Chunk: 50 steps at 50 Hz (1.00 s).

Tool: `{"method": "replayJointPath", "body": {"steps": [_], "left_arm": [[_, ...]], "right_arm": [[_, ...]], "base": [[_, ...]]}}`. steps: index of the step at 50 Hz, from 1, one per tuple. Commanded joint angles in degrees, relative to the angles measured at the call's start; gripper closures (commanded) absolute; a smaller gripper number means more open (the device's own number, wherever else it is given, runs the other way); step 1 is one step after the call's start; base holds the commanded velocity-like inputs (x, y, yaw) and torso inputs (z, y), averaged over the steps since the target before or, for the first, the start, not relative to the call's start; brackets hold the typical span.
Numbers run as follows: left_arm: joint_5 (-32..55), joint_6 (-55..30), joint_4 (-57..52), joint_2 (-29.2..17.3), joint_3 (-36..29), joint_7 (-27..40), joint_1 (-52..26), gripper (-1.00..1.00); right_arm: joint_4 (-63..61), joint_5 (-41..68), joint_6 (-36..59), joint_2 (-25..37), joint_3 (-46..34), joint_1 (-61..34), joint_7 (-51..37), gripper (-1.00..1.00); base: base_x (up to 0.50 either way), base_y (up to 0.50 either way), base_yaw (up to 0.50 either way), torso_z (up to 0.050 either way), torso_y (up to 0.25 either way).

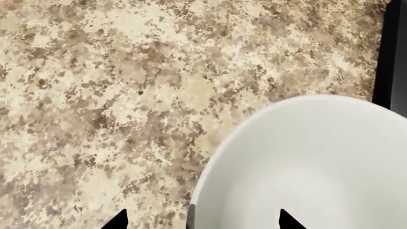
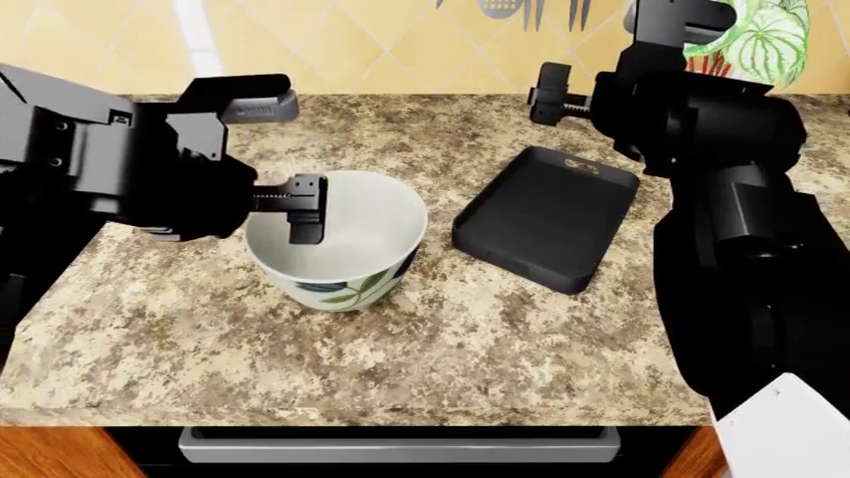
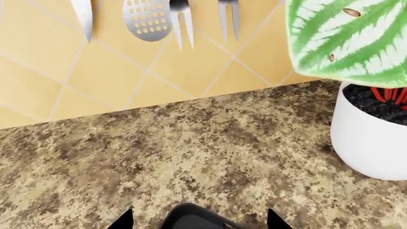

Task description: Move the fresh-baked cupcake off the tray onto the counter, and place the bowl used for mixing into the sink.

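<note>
The white bowl with leaf motifs stands upright on the granite counter. My left gripper is open. In the left wrist view its tips straddle the bowl rim, one over the white inside and one over the counter. The black tray lies right of the bowl with nothing on its visible part. My right gripper is open above the tray's far end. In the right wrist view a tray corner lies between the tips. The cupcake and the sink are out of view.
A white plant pot with a green striped leaf stands at the back right by the tiled wall. Utensils hang on that wall. A black edge runs beside the bowl in the left wrist view. The counter's front edge is near me.
</note>
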<state>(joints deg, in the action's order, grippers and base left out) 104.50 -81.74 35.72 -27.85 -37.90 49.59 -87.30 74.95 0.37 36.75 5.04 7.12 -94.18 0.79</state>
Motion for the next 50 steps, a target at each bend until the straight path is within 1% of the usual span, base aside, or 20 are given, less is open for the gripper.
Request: {"method": "replayJointPath", "body": {"steps": [1,11,15,16,28,37,44,47,50], "left_arm": [[-1.3,0.5,1.3,0.1,-1.3,-2.3,0.2,-1.0],[-2.1,0.5,2.8,0.4,-2.5,-3.7,-0.1,-1.0],[-4.0,0.3,4.1,1.2,-4.0,-5.8,-0.3,-1.0],[-4.1,0.7,4.0,1.1,-3.9,-6.0,-0.4,1.0],[-4.8,1.8,3.5,0.9,-4.2,-7.4,-1.0,1.0],[-3.4,2.6,2.6,-0.1,-3.3,-6.3,-1.2,1.0],[1.1,2.4,0.4,-1.6,-1.6,-1.9,-0.8,1.0],[1.1,2.7,0.2,-2.0,-1.5,-2.2,-0.7,1.0],[3.1,2.7,-0.6,-2.8,-0.8,-0.1,-1.1,1.0]], "right_arm": [[0.0,-0.1,0.0,0.0,-0.1,-0.1,0.0,-1.0],[0.0,0.0,-0.1,-0.1,0.1,0.1,-0.1,-1.0],[0.0,0.0,-0.2,0.0,0.1,0.3,-0.1,-1.0],[0.0,0.1,-0.2,0.0,0.2,0.3,-0.1,-1.0],[0.0,-0.2,-1.3,-0.1,0.1,0.5,-0.5,-1.0],[0.0,-0.3,-0.9,0.1,-0.2,-0.7,-0.4,-1.0],[-0.1,-0.1,-0.8,0.0,-0.3,-1.2,-0.4,-1.0],[-0.1,0.0,-0.8,0.0,-0.3,-1.5,-0.5,-1.0],[-0.1,0.0,-0.6,-0.1,-0.5,-1.8,-0.4,-1.0]], "base": [[0.0,0.0,0.0,0.0,0.0],[0.0,0.0,0.0,0.0,0.0],[0.0,0.0,0.0,0.0,0.0],[0.0,0.0,0.0,0.0,0.0],[0.0,0.0,0.0,0.0,0.0],[0.0,0.0,0.0,0.0,0.0],[0.0,0.0,0.0,0.0,0.0],[0.0,0.0,0.0,0.0,0.0],[0.0,0.0,0.0,0.0,0.0]]}}
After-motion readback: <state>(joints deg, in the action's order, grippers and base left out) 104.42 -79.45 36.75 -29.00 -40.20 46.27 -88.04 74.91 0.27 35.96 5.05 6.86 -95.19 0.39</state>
